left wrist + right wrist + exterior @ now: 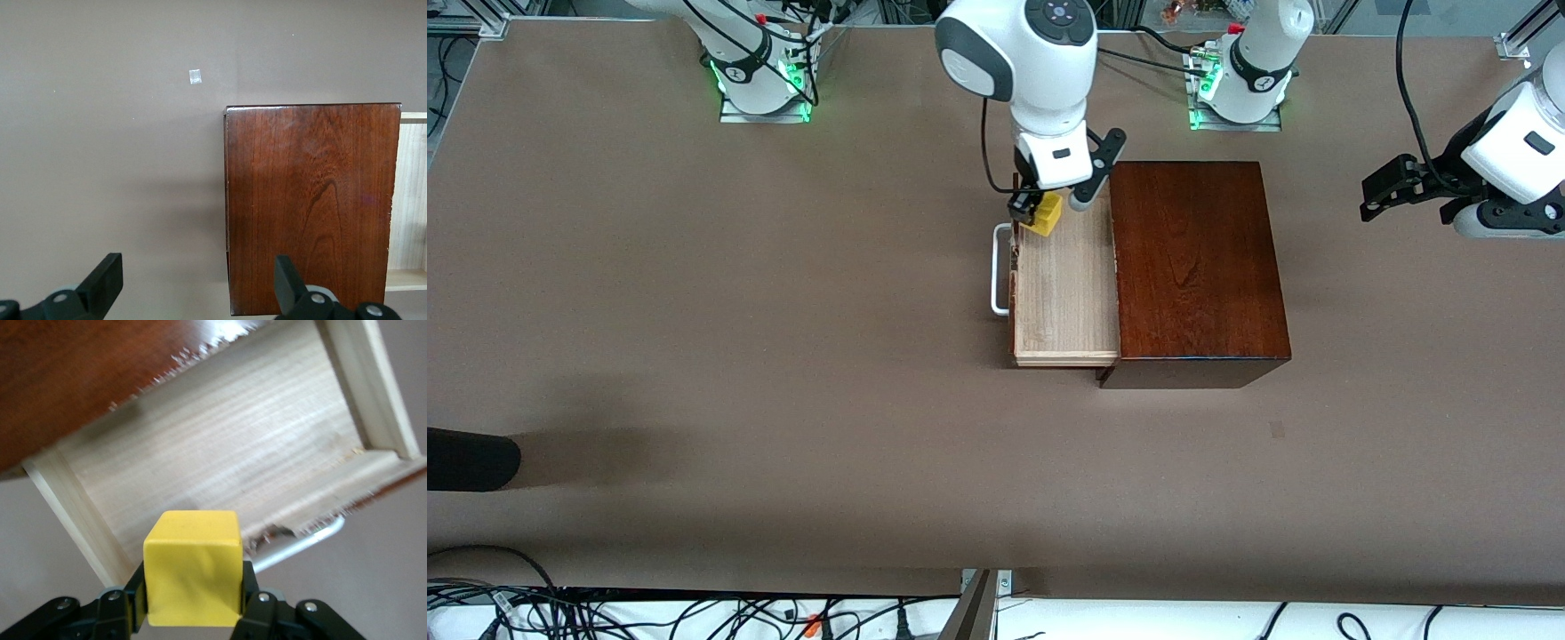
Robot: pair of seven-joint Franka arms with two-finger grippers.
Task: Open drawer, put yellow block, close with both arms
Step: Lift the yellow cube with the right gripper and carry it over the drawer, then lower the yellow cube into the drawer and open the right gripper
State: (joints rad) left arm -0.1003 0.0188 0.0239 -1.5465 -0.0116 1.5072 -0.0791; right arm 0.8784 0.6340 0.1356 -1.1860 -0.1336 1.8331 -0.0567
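The drawer (1067, 293) is pulled out of the mahogany box (1196, 267) toward the right arm's end of the table, with its white handle (1000, 271) at its front. My right gripper (1036, 213) is shut on the yellow block (1047, 213) and holds it over the open pale tray, near the tray's end farther from the front camera. The right wrist view shows the block (193, 567) between the fingers, above the tray (233, 453) and handle (300, 543). My left gripper (1383, 191) is open and empty, waiting in the air past the box's closed end; it (197, 283) points down at the table.
A small pale patch (1278, 429) marks the table nearer the front camera than the box, also seen in the left wrist view (195, 77). A dark object (467, 458) juts in at the table's edge at the right arm's end. Cables (694, 613) run along the front edge.
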